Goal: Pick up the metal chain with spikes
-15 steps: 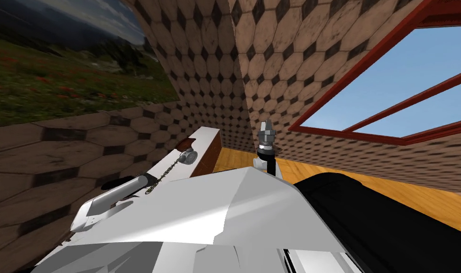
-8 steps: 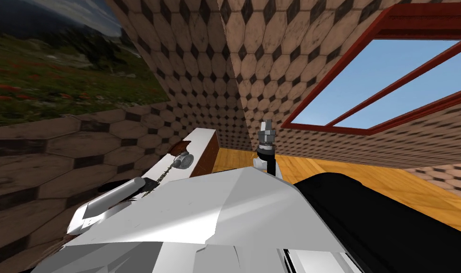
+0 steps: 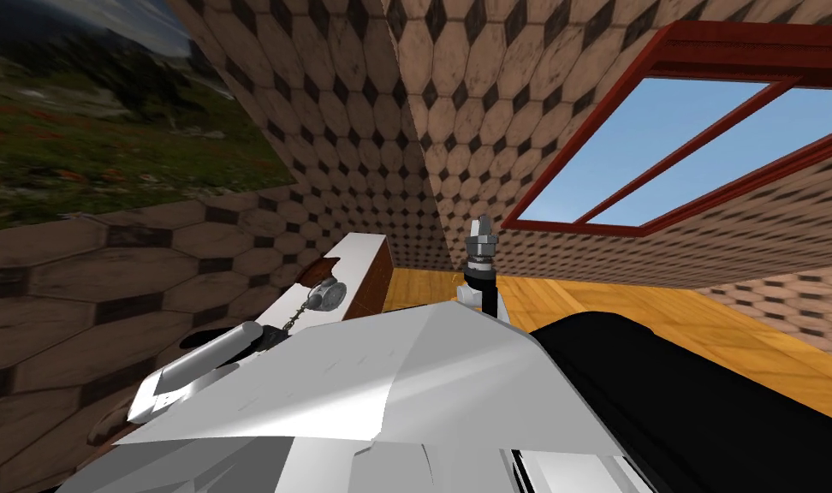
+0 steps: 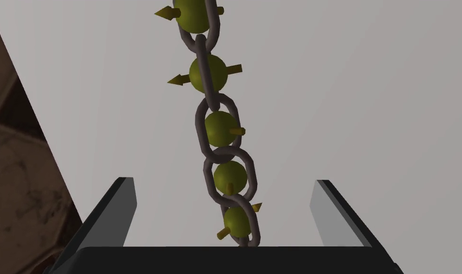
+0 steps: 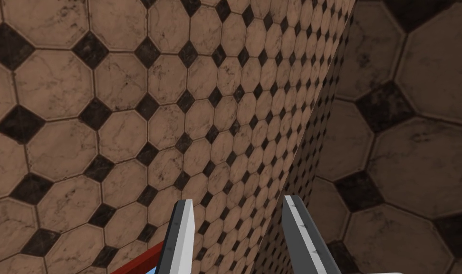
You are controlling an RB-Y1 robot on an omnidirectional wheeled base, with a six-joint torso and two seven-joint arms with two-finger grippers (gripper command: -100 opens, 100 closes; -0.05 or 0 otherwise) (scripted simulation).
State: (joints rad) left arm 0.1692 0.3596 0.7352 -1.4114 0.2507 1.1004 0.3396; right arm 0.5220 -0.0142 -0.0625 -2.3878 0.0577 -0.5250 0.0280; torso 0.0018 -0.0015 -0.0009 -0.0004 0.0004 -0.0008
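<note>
Chain (image 3: 296, 312) on wht counter (image 3: 357, 255)

Left gripper (image 4: 223, 182) reaching forward, fingers spread wide — right gripper (image 5: 235, 200) raised upright, fingers parted

Place: room in a house, a lived-in interior.
Walls (image 3: 354, 128): tan octagonal tiles with small dark diamond insets; two walls meet at a corner.
Window (image 3: 731, 47): red frame with crossbars, blue sky beyond.
Floor (image 3: 662, 317): orange wood planks.
Decor: large landscape picture (image 3: 80, 128), green hillside, on the left wall.
Furniture: long white-topped unit (image 3: 359, 255), brown side, against that wall.
</note>
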